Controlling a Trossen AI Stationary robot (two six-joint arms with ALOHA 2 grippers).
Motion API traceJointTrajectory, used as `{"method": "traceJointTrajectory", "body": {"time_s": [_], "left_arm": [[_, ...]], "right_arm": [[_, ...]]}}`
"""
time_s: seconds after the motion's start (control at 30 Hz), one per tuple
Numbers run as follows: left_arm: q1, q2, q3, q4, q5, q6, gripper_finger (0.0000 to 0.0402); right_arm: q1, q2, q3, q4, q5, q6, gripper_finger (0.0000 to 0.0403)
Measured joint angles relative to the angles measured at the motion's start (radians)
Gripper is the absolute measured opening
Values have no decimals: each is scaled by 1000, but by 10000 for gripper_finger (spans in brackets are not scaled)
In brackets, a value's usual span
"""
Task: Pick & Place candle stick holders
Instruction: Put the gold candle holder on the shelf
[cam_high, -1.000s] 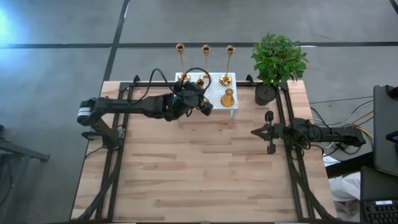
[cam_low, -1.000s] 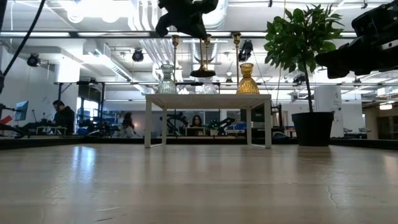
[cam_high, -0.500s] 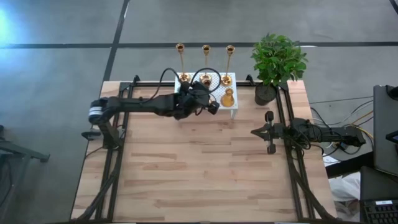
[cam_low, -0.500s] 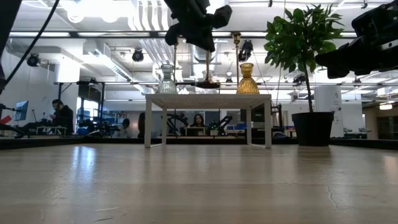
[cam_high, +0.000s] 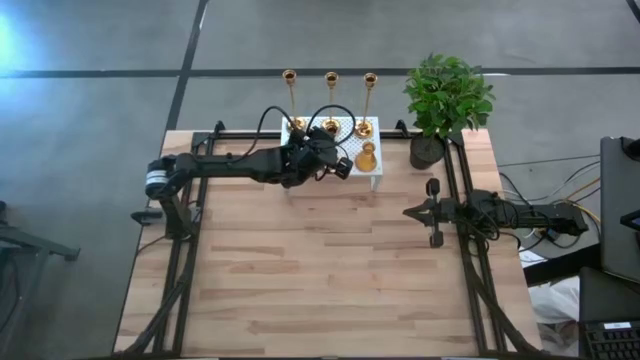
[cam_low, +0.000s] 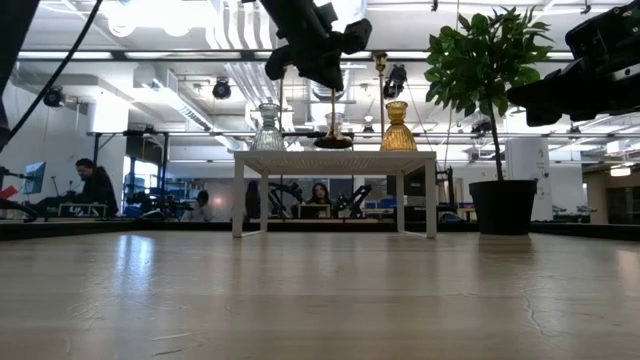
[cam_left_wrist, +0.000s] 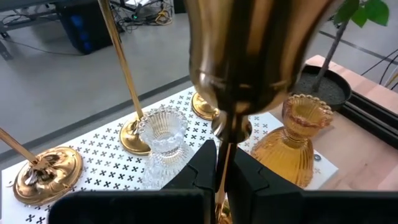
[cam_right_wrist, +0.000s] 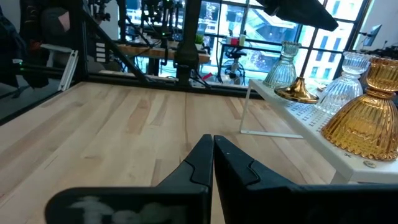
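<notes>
Three gold candle stick holders (cam_high: 331, 78) stand by their round bases on a small white perforated stand (cam_high: 347, 140) at the table's far middle. My left gripper (cam_left_wrist: 222, 155) reaches over the stand and is shut on a fourth one, whose top cup (cam_left_wrist: 249, 50) fills the left wrist view. In the low view its base (cam_low: 333, 143) is level with the stand's top; whether it touches, I cannot tell. My right gripper (cam_high: 432, 212) waits shut at the table's right, holding nothing. My left gripper pinches the held candle stick holder's thin stem (cam_left_wrist: 221, 146) between its two fingers (cam_left_wrist: 202, 171), below the top cup. The fingers come slanting down from the table's left and near side and lie across the stem. The holder stays upright, its base below the fingers.
A clear glass holder (cam_left_wrist: 163, 140) and an amber glass holder (cam_left_wrist: 298, 143) also stand on the white stand, close to the held base. A potted plant (cam_high: 445, 100) stands at the far right. The wooden table's near half (cam_high: 320, 290) is bare.
My left gripper, still shut on the stem, has gone toward the table's right and far edge and down. The candle stick holder has stayed upright, and its base has sunk from well above the stand to the level of the stand's top.
</notes>
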Motion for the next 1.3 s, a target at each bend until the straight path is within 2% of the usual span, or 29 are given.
{"method": "traceJointTrajectory", "body": {"time_s": [0.23, 0.4, 0.77, 1.3], "left_arm": [[11, 0, -12, 15, 5, -1, 18], [14, 0, -53, 62, 51, -15, 18], [22, -1, -85, 105, 23, 22, 18], [26, -1, -100, 142, 43, 33, 18]], "right_arm": [[0, 0, 0, 0, 0, 0, 9], [0, 0, 0, 0, 0, 0, 9], [0, 0, 0, 0, 0, 0, 9], [0, 0, 0, 0, 0, 0, 9]]}}
